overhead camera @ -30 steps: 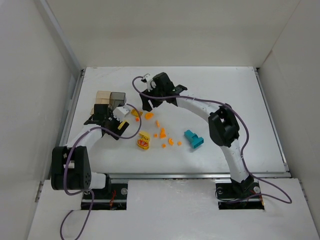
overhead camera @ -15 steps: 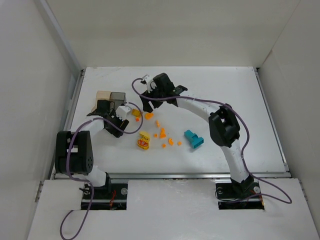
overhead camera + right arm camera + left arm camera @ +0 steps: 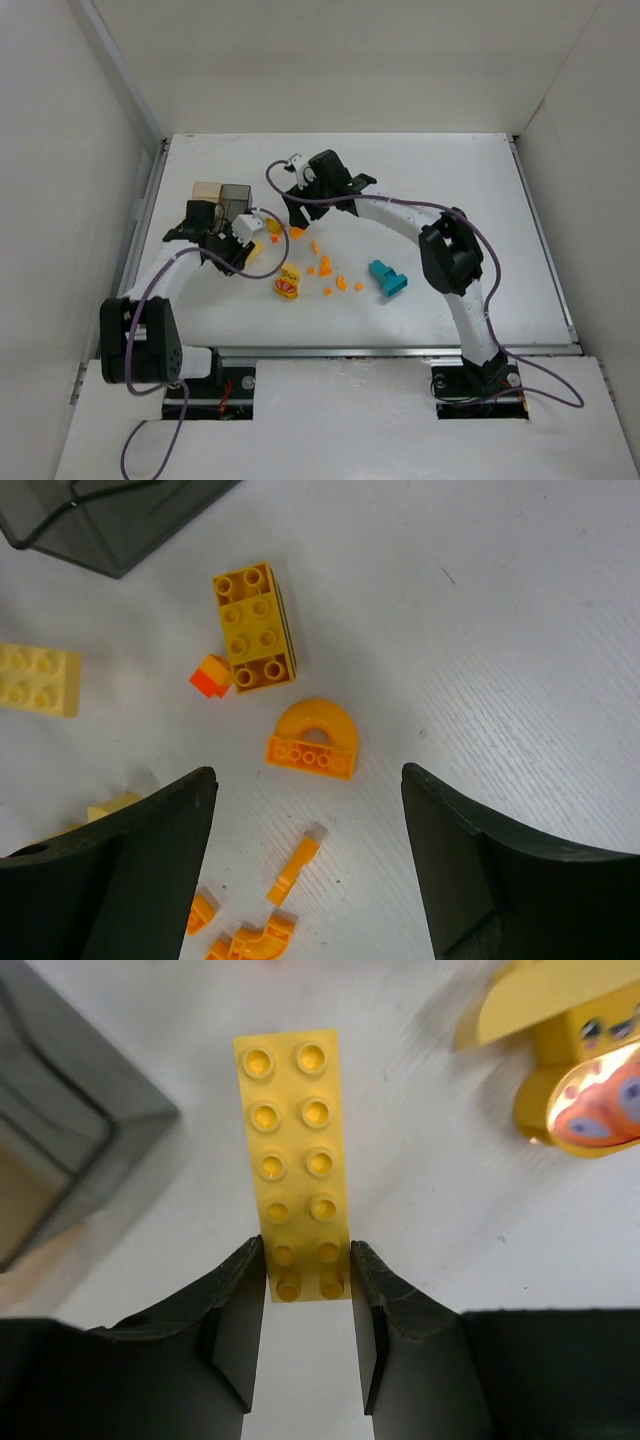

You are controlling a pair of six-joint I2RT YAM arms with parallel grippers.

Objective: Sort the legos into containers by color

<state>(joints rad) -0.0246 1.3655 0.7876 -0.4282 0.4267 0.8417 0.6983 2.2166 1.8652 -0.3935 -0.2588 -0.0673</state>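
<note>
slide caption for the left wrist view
left fingers pinching the near end of a long yellow brick beside the grey box

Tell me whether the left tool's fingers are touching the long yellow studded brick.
Touching. The left wrist view shows both fingers of the left tool pressed against the near end of the long yellow studded brick, no gap visible.

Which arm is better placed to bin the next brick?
Left. The left gripper straddles the near end of the yellow brick, with the grey box close by. The right gripper hangs wide open above orange pieces, holding nothing.
</note>
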